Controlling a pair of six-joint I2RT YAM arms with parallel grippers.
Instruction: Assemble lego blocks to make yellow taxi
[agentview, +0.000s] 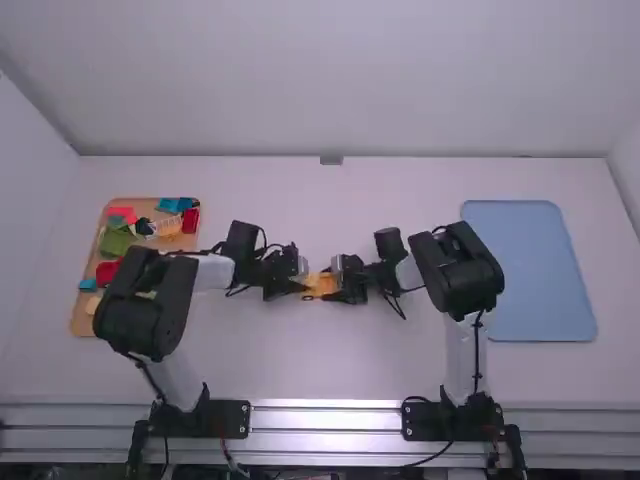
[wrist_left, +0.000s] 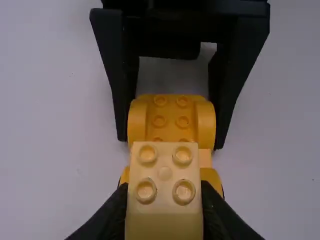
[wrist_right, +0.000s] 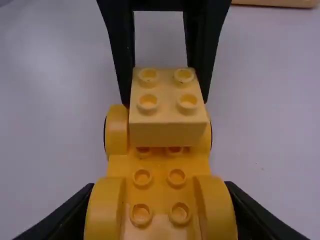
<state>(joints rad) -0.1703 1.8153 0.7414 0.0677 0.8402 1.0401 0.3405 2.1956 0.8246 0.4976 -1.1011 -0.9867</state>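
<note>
Align pale yellow brick (wrist_right: 168, 135), pinched in left jaws, over studs (wrist_right: 142, 178) of wheeled base (wrist_right: 159, 167), clamped by right jaws; press squarely.

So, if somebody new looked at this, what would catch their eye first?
Probably the two arms meeting mid-table, the left arm's fingers gripping a pale yellow block at one end of the yellow wheeled base that the right arm's fingers hold. Next, the tray of colourful blocks at the table's left, then the light blue panel at its right.
</note>
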